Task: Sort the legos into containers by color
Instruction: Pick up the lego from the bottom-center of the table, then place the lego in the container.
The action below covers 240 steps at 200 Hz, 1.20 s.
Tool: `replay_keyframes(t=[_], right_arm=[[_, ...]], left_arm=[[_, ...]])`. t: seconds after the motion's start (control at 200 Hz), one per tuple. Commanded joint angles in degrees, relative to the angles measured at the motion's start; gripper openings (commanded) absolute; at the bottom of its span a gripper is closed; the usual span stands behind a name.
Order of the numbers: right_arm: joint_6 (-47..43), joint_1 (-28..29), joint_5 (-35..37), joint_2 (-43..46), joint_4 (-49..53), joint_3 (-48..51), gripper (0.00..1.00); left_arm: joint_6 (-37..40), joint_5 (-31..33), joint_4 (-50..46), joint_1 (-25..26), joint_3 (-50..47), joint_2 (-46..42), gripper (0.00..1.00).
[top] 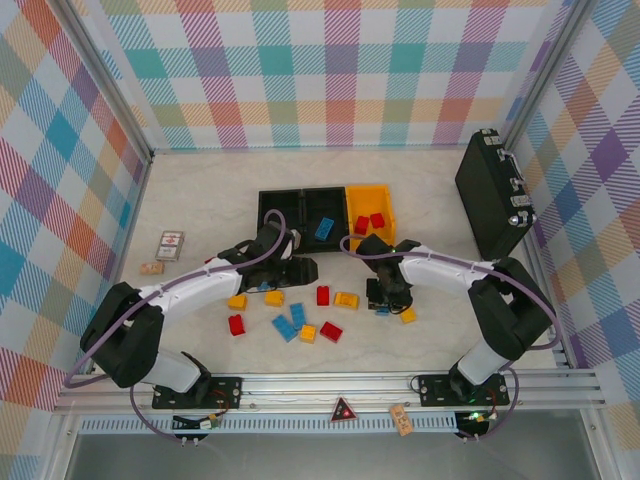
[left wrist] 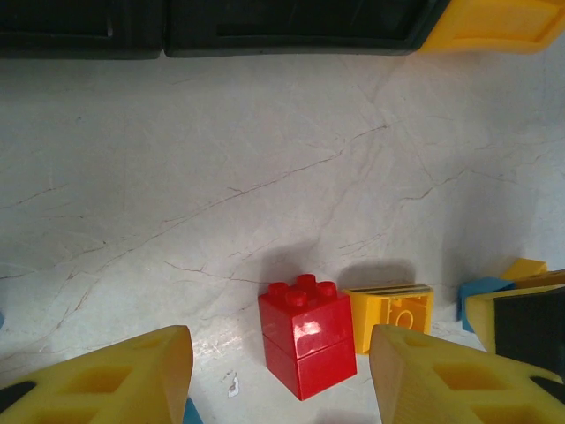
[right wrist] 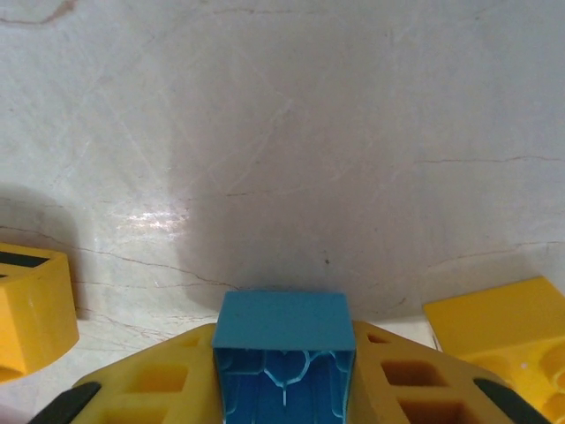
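Bright, even light from above, soft shadows and mild glare on the table [right wrist: 150, 216], foreground slightly blurred

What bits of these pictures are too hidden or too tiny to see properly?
1. Top view: the card has printing too small to read.
2. Top view: the right gripper covers most of the blue lego it grips.
3. Right wrist view: the bottom edge cuts off that lego's lower part.
4. Left wrist view: the top edge cuts off the containers, hiding what is inside.
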<state>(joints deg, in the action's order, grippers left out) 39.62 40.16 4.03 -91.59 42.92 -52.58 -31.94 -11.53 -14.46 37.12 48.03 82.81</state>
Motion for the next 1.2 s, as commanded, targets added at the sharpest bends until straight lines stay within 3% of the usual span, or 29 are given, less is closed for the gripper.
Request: replay_keyframes(t=[0.0, 0.385, 0.63, 1.195], right_arm=[[-1.22, 0.36, 1.1, -0.08, 1.3, -2.27, 0.2], [-4.94, 0.36, 3.03, 2.91, 3.41, -9.18, 0.18], [-8.68, 0.2, 2.56, 0.07, 3.34, -16.85, 0.18], [-16.69, -1.38, 3.27, -21.59, 4.17, -44.78, 0.18]], left_arm=[[-0.4, -0.79, 1.01, 0.84, 0.11, 0.16, 0.55], [-0.97, 1.19, -0.19, 0.84, 1.03, -0.68, 0.55], [-1.85, 5.58, -3.83, 0.63, 0.53, -4.55, 0.55], [-3.08, 10.39, -7.92, -1.54, -1.65, -10.23, 0.55]])
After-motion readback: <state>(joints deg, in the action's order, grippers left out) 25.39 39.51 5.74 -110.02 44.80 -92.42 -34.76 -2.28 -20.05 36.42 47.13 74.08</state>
